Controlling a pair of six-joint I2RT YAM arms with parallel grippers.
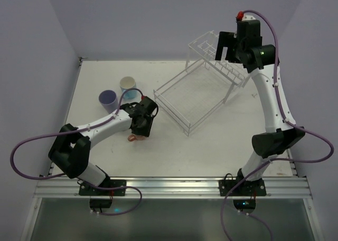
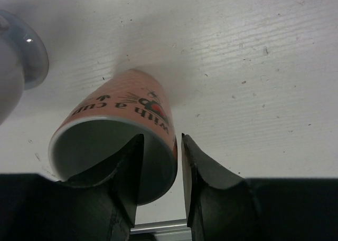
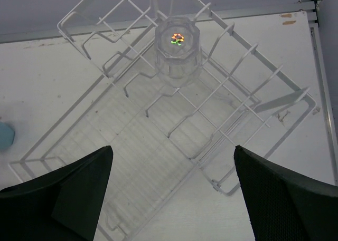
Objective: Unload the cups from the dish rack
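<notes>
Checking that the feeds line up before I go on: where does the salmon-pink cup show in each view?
Top external: the salmon-pink cup sits left of centre on the table, mostly hidden under the left gripper.
Left wrist: it fills the lower centre-left, mouth toward the camera, with the left gripper straddling its wall.
Right wrist: not in it.
Shared landmark: the white table, seen in all three.

White links (image 1: 105,126), black joints (image 1: 274,142), purple cables (image 1: 275,46); left pincer (image 2: 161,141) matte black.

Left end effector (image 2: 161,139) is lowered and straddling the salmon-pink cup (image 2: 119,105) rim; right end effector (image 3: 172,148) is raised, fingers spread wide.
</notes>
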